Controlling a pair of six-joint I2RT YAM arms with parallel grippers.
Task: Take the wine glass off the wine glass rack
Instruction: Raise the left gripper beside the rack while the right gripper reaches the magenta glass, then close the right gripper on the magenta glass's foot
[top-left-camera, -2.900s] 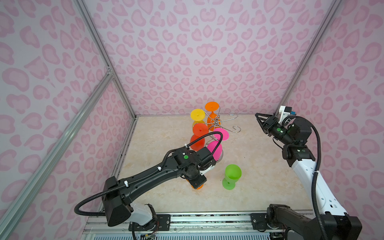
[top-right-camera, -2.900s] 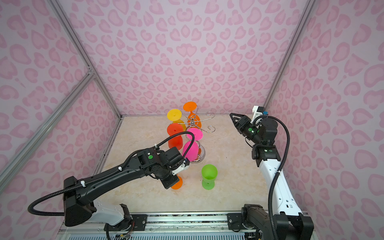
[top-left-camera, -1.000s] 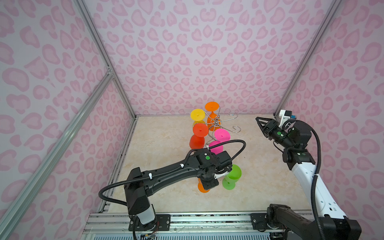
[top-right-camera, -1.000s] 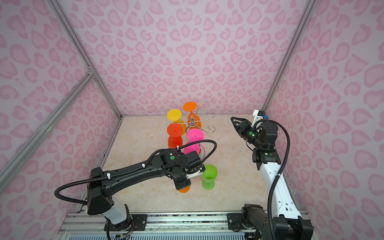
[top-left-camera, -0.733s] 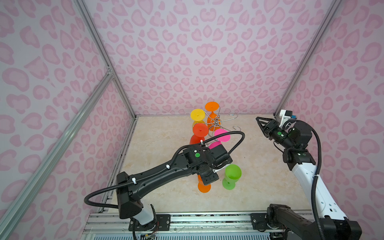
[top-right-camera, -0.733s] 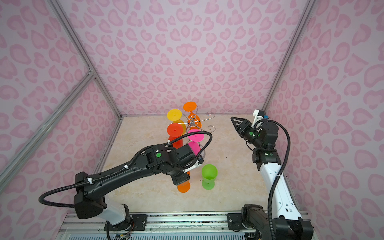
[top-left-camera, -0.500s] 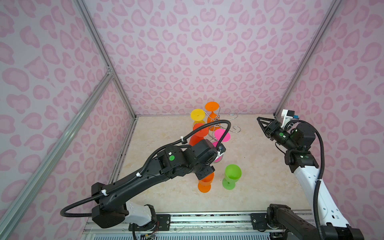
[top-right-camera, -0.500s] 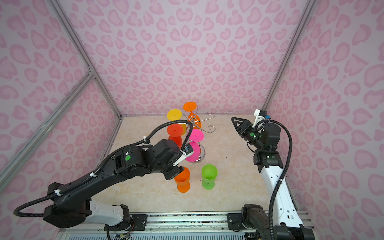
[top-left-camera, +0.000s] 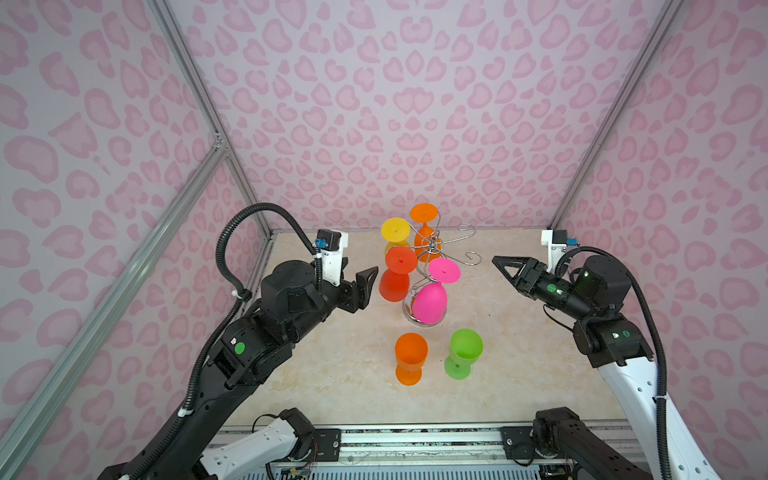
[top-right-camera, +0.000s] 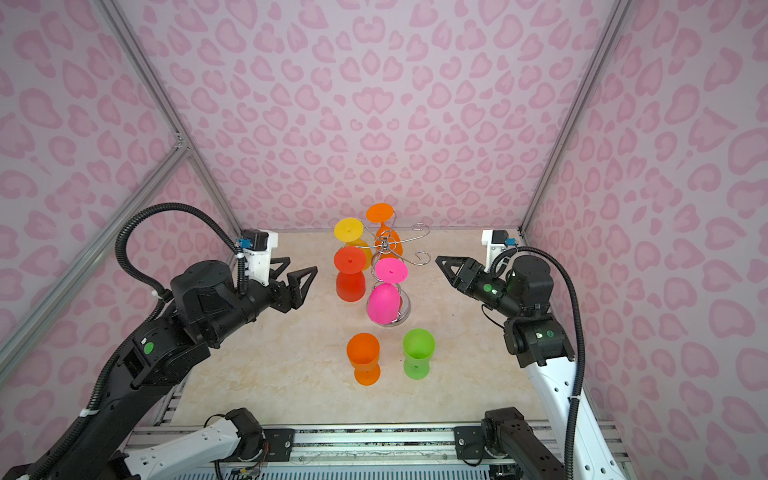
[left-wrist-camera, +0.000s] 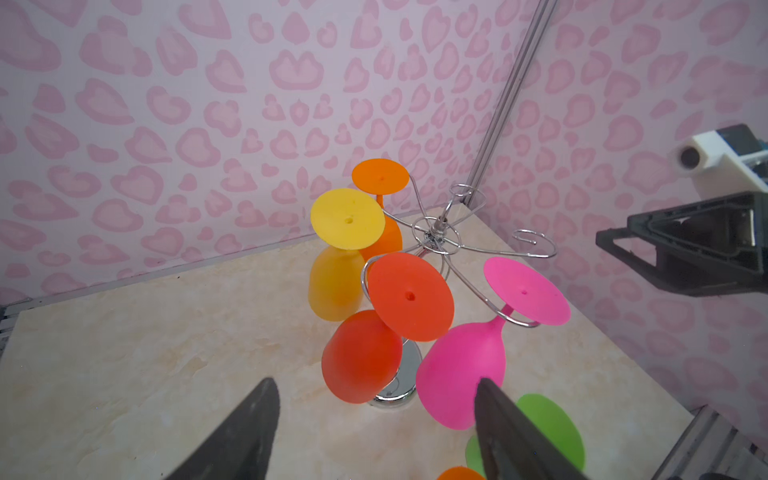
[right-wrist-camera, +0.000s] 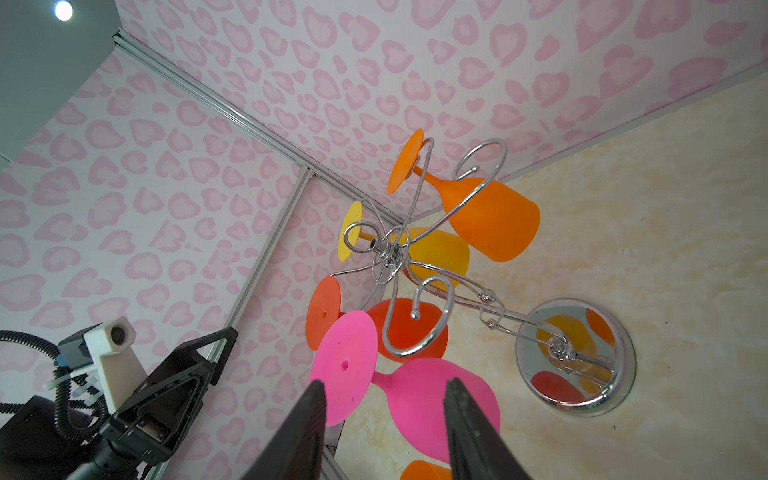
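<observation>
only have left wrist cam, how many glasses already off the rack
Observer: Two: a standing orange glass and a green glass, upright on the table in front of the wine glass rack.
Operator: right gripper holding anything
Observer: No, the right gripper is open and empty, right of the rack.
Operator: are my fingers touching the red glass
Observer: No, both top views show a gap between the open left gripper and the red glass.
</observation>
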